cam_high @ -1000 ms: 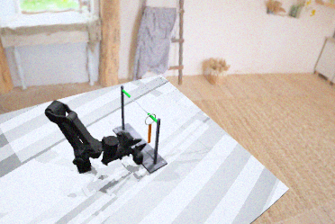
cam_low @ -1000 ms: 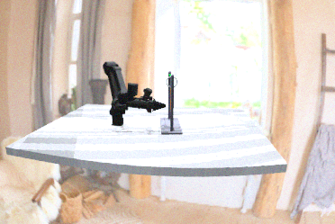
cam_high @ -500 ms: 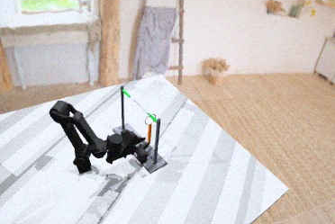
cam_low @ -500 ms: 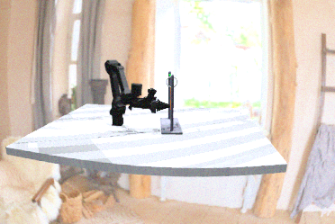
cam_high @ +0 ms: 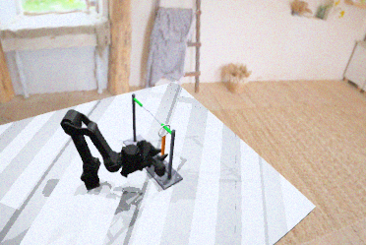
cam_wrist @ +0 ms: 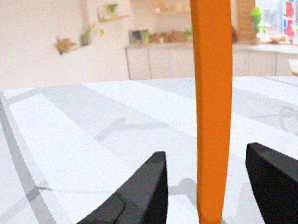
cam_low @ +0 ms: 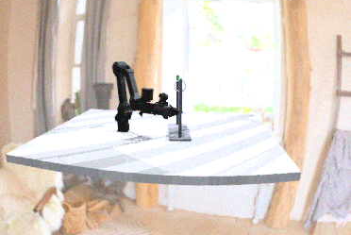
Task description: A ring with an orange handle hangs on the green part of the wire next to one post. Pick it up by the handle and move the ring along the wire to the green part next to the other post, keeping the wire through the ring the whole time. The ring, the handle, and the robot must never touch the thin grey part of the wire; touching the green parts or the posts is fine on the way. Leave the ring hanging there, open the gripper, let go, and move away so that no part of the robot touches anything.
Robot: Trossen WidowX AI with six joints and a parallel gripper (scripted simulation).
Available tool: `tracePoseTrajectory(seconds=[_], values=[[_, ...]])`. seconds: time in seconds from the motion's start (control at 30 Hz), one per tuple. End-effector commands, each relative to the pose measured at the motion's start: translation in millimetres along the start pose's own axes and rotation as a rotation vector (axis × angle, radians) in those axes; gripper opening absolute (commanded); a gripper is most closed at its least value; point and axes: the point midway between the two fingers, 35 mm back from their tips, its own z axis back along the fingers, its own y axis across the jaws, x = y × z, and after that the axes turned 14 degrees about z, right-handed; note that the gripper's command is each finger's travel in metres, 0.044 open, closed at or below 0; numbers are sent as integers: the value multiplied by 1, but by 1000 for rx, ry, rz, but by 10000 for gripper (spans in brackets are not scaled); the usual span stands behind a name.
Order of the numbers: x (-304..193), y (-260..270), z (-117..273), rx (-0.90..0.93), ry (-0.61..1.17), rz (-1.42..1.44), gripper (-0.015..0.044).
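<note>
The ring (cam_high: 158,132) (cam_low: 185,86) hangs round the green wire part (cam_high: 169,130) beside the near post (cam_high: 172,153) (cam_low: 180,124). Its orange handle (cam_high: 163,145) (cam_wrist: 215,90) hangs straight down. My gripper (cam_high: 164,161) (cam_low: 177,112) (cam_wrist: 206,157) is partly open, level with the handle's lower part. In the wrist view the handle stands between the two fingers, with a gap on each side, nearer the right finger; how deep it is between them is unclear. The thin grey wire (cam_high: 152,115) runs to the other green part (cam_high: 138,102) by the far post (cam_high: 134,122).
Both posts stand on a dark base plate (cam_high: 169,182) (cam_low: 186,139) on the striped table (cam_high: 207,201) (cam_low: 142,159). The arm (cam_high: 100,147) (cam_low: 129,84) reaches in from the side of the stand. The near post is close to the gripper.
</note>
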Motion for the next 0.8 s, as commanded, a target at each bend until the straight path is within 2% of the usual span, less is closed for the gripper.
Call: tracePoseTrajectory(seconds=[0.0,0.77], values=[[1,-1,-8,-4,-3,-4,160],[0,0,-15,-5,-4,-5,160]])
